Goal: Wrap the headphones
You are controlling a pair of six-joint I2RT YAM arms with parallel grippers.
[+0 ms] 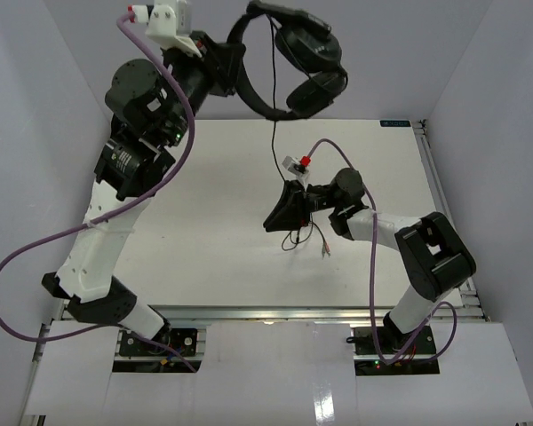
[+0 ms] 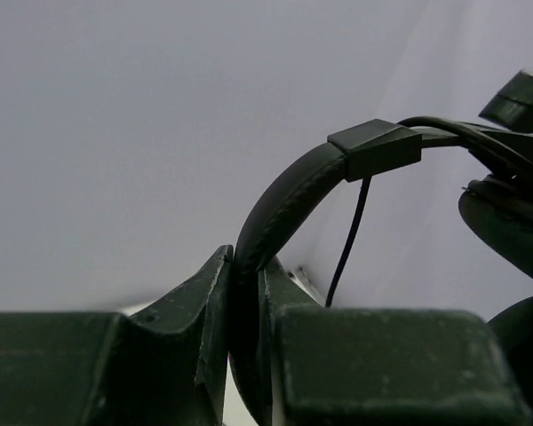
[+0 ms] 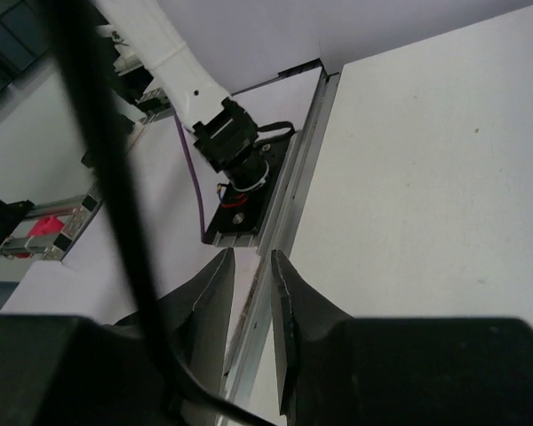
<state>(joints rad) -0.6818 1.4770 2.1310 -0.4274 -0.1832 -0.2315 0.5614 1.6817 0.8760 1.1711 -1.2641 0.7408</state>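
left claw (image 2: 246,266) clenching headphones (image 1: 311,53) aloft | cord (image 1: 274,124) hanging down into right claw (image 3: 251,266) | right claw gaping slightly, cord between its fingers

Headphones (image 1: 306,49) hang beyond the right end effector (image 1: 272,218) (cord (image 1: 274,133) trailing down) above the table (image 1: 204,231).

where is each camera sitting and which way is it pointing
Top external: above and behind the arms, looking down on the table; both arms show whole, the left gripper holding the headphones up.
Left wrist: on the left arm, looking along its fingers at the clamped headband, a pale wall behind.
Right wrist: on the right arm, looking past its parted fingers across the table to the left arm's base.
Shared: the cord shows in all three.
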